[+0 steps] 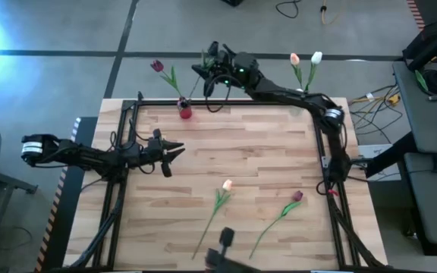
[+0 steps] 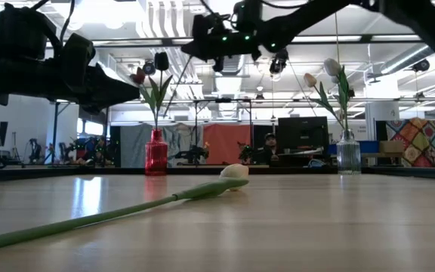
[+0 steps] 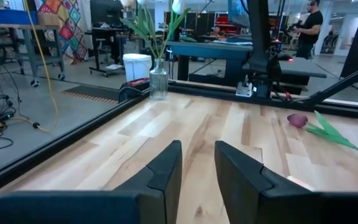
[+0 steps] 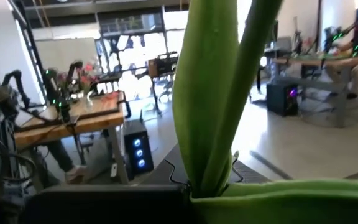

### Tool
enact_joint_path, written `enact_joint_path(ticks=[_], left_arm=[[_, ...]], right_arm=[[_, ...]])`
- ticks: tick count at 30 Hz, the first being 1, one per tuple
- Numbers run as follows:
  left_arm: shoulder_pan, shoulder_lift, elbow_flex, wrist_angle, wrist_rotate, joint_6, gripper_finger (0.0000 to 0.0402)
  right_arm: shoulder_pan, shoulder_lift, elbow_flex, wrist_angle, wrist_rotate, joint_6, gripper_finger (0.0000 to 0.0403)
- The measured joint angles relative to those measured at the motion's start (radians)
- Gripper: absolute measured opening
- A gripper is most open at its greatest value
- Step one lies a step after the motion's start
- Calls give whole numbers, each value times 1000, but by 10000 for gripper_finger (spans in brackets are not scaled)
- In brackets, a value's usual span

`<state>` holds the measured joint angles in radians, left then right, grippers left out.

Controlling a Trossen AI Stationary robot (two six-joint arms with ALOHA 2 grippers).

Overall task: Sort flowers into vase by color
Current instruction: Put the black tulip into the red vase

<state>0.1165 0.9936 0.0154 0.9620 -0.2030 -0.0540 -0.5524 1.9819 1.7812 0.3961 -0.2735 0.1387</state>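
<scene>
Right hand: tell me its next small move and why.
Probably ease the right hand down toward the red vase and feed the stem in. It is shut on a green flower stem, high over the table's far edge near that vase, which already holds a dark tulip. The held head's colour isn't visible, so check it first.

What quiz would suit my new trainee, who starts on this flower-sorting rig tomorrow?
1. True or false: the red vase holds a pale tulip.
2. How many tulips lie on the table? A one, B two, C four.
3. Fill in: the right gripper has its fingers shut on a green ____.

Key: 1 false, it holds a dark tulip. 2 B: peach tulip, maroon tulip. 3 stem.
</scene>
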Motion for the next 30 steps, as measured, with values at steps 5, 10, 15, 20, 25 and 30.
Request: enact_joint_path(ticks=[5, 10, 15, 20, 25, 30], left_arm=[[0, 3, -1, -4, 1, -6, 78], [0, 4, -1, -20, 2, -7, 78], [0, 4, -1, -21, 3, -11, 78], [0, 4, -1, -21, 3, -11, 78], [0, 4, -1, -23, 3, -11, 78], [0, 4, -1, -23, 3, -11, 78]], right_arm=[[0, 94, 145, -42, 1, -6, 8], [6, 178, 280, -134, 4, -33, 8], [16, 228, 365, -207, 7, -68, 8], [18, 260, 405, -230, 14, -100, 8], [18, 259, 406, -234, 26, -132, 8], [18, 259, 404, -243, 31, -140, 9]])
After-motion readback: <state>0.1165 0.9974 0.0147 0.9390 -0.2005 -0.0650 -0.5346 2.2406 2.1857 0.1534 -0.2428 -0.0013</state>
